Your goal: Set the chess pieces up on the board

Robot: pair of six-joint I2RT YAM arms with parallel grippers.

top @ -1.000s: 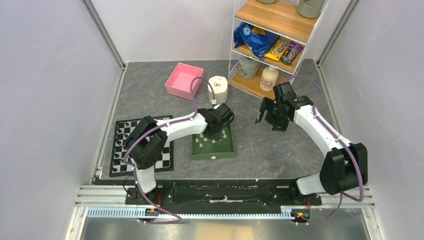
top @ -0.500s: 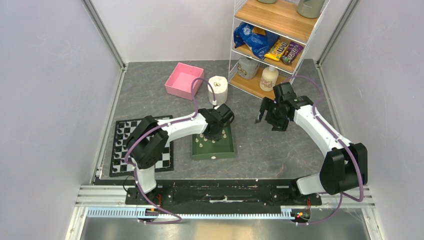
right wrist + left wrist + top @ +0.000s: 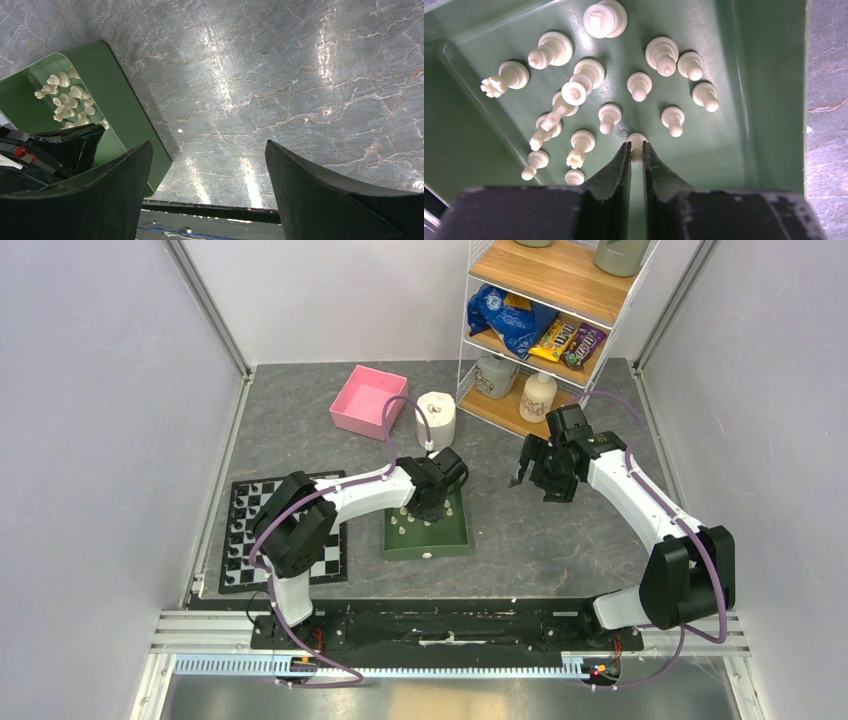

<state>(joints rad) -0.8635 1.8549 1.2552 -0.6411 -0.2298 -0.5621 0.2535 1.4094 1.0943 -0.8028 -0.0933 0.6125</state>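
Several cream-white chess pieces [image 3: 610, 118] lie scattered in a green tray [image 3: 744, 100]. My left gripper [image 3: 637, 145] reaches down into the tray, its jaws narrowed onto one small pawn [image 3: 637, 139] pinched between the fingertips. In the top view the left gripper [image 3: 430, 506] is over the tray's far end [image 3: 455, 540]. The checkered board [image 3: 262, 492] lies at the left, with a few pieces standing on its left columns. My right gripper [image 3: 209, 145] hangs open and empty above bare table, to the right of the tray [image 3: 125, 115]; in the top view the right gripper [image 3: 530, 476] is clear of it.
A pink box [image 3: 367, 400] and a white paper roll [image 3: 437, 418] sit behind the tray. A wire shelf [image 3: 545, 330] with snack bags and bottles stands at the back right. White walls close in both sides. The grey table [image 3: 540, 540] stretches between tray and right arm.
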